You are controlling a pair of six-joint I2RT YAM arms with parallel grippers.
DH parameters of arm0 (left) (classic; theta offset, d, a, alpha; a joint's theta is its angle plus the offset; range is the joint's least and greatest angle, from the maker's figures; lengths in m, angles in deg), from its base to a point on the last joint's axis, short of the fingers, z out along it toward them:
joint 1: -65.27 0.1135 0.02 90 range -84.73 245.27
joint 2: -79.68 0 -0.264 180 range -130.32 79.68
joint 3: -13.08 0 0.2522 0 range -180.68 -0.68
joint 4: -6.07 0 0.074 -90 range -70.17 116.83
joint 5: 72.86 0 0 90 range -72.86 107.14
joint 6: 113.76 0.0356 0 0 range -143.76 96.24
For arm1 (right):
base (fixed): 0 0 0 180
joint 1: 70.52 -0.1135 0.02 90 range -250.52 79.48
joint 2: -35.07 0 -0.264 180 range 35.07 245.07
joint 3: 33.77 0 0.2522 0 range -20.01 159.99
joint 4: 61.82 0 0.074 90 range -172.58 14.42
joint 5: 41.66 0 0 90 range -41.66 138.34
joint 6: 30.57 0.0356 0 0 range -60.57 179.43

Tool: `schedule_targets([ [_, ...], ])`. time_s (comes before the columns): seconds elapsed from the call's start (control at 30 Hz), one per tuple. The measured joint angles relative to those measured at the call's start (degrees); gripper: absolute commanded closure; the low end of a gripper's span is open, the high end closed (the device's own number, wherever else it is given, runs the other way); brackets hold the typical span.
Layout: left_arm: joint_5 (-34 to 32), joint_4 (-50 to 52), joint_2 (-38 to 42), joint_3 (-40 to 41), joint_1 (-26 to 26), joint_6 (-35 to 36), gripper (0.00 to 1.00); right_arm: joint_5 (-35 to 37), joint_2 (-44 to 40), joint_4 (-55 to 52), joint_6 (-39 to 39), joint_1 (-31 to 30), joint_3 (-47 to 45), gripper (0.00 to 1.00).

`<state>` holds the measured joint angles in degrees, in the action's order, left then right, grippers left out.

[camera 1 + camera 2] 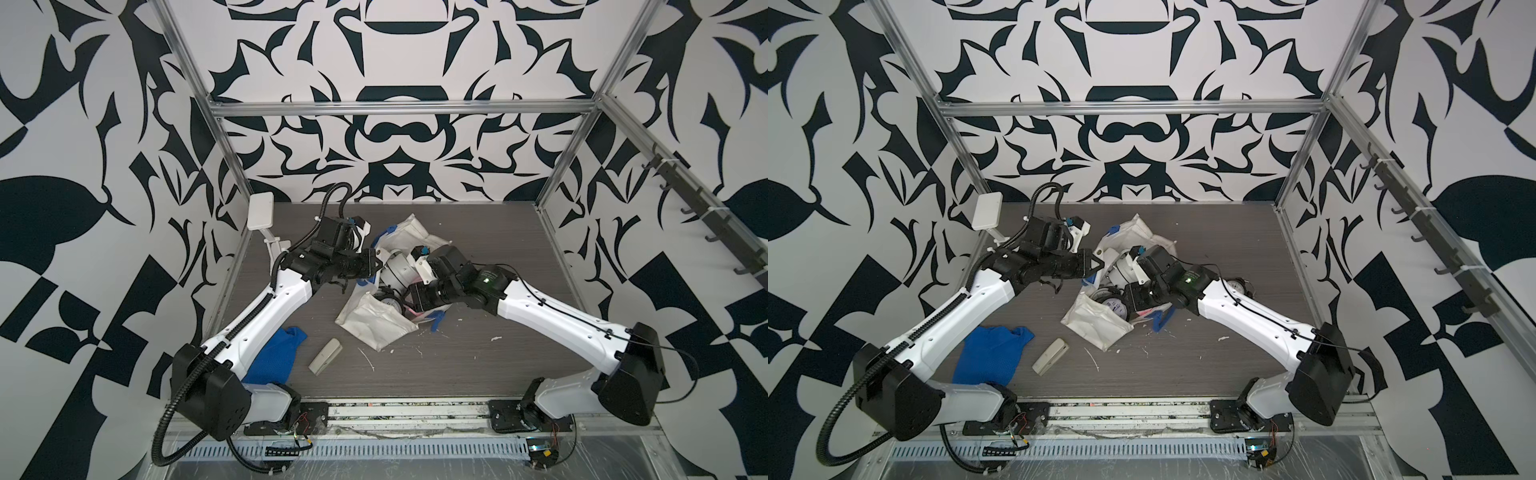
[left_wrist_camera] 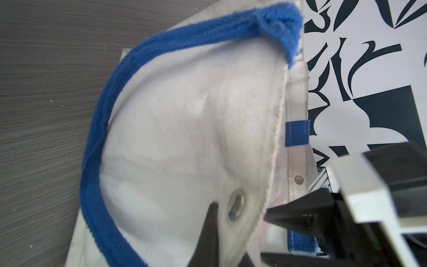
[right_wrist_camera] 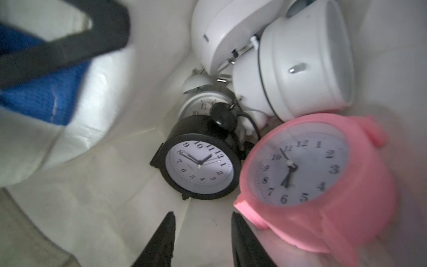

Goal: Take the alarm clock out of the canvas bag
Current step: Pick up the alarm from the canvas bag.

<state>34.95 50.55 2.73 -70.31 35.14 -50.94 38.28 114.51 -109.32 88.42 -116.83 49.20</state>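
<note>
Top views: in both, the canvas bag (image 1: 374, 326) lies crumpled in the middle of the worktop (image 1: 457, 365) with its mouth gaping. The left hand (image 1: 375, 261) meets the bag's rim. The right hand (image 1: 409, 300) reaches into the mouth, its tips hidden. A blue cloth (image 1: 274, 353) and a small beige device (image 1: 325, 356) lie nearer the front, apart from the bag. In a top view a loose clock (image 1: 1236, 285) sits by the right arm.

Left wrist: the left hand's fingers (image 2: 208, 233) are pressed together with the bag's rim pinched between them, near a blue handle (image 2: 111, 115).

Right wrist: inside the bag, the right hand's fingers (image 3: 165, 235) stand spread with nothing between them. Just beyond them lie a black alarm clock (image 3: 199, 167) and a pink alarm clock (image 3: 307, 171), side by side. White alarm clocks (image 3: 300, 60) are piled behind.
</note>
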Motion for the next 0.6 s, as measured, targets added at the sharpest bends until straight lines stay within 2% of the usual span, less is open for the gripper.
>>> schedule_targets([
  [0.3,-5.8,0.0,1.6,-0.3,-4.0,1.3,1.00,12.3,-6.1,-5.7,0.5,0.2,1.3,0.44],
  [0.6,-7.5,-1.1,1.4,-0.1,-5.5,1.8,1.00,14.1,-7.1,-6.3,5.0,1.7,-5.6,0.41],
])
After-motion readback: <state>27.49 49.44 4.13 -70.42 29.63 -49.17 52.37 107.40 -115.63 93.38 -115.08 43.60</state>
